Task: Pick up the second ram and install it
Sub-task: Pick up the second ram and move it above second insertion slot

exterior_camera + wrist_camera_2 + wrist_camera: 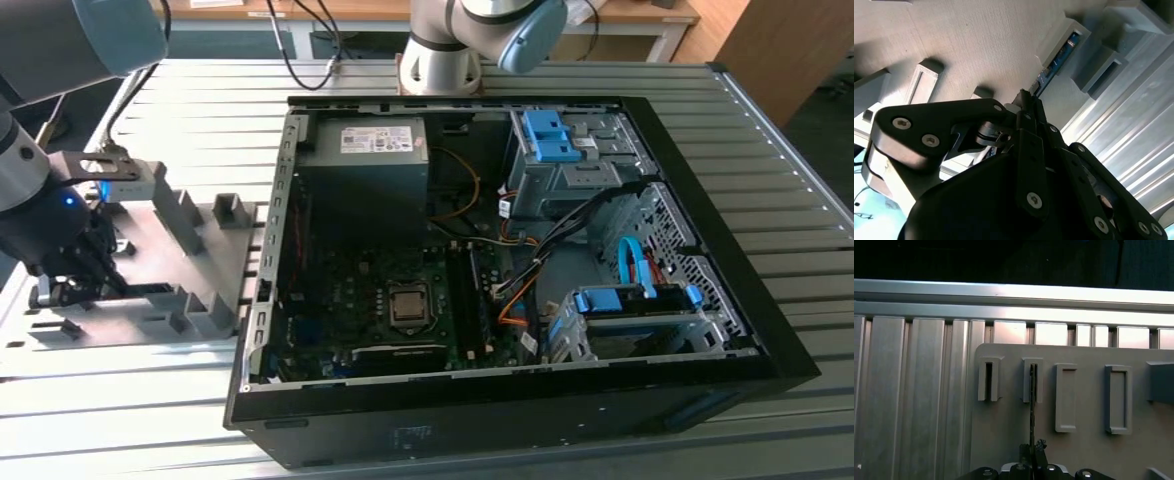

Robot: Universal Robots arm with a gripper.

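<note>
Fingers look clamped on thin green-blue memory stick, edge-up in grey slotted holder. Light, stiff, fragile; hold by the board edges.

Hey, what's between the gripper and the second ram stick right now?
Nothing. In the first wrist view the gripper is shut on the second ram, which stands on edge in a slot of the grey holder.

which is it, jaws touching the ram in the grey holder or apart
Touching. In the first wrist view the jaws pinch the second ram by its edge from both sides, no gap.
</note>
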